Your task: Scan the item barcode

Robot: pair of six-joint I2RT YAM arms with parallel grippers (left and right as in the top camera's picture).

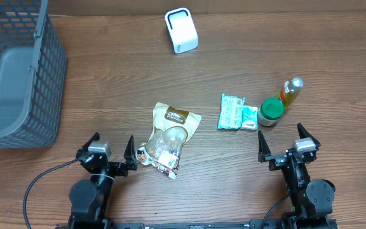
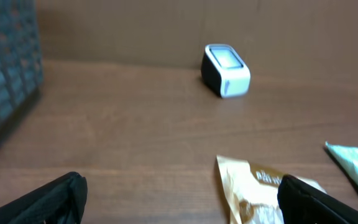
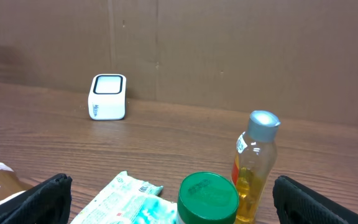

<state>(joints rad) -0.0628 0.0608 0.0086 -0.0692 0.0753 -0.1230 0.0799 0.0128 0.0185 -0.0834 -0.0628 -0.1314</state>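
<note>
Both left fingers (image 1: 130, 147) and right fingers (image 1: 262, 148) spread wide, gripping nothing; left beside the snack bag (image 1: 169, 137).

Brown pouch (image 1: 170, 130) logo lettering legible.

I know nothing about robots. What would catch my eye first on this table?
Probably the grey mesh basket at the far left and the small white barcode scanner standing alone at the far middle. A brown snack bag lies in the centre, with a green-and-white packet, a green-lidded jar and a bottle of yellow liquid grouped to its right. At the near edge, the left pincer and right pincer stand open, holding nothing.
</note>
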